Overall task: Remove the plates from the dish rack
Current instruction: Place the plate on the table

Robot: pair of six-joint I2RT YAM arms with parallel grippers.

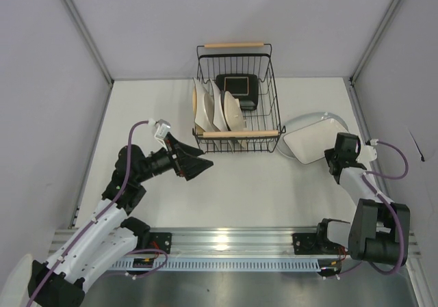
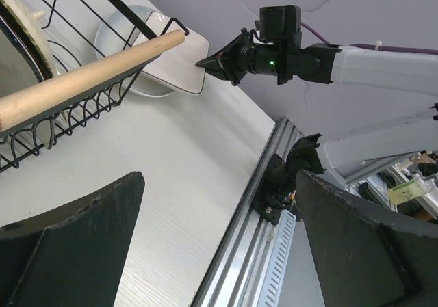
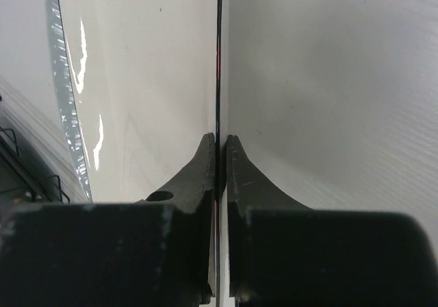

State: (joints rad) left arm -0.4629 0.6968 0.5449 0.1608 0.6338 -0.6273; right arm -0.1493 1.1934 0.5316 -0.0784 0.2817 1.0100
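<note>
now the right end effector (image 1: 333,158), clamped on the white square plate (image 1: 311,141), seems to be laying it on the grey round plate (image 1: 300,124) beside the dish rack (image 1: 236,136); next, let go. the left end effector (image 1: 198,162) hovers by the rack, fingers apart.

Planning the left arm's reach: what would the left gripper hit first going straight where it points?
Probably nothing soon: the left gripper points past the rack, over bare table, roughly toward the right arm holding a square plate. Height is unclear.
</note>
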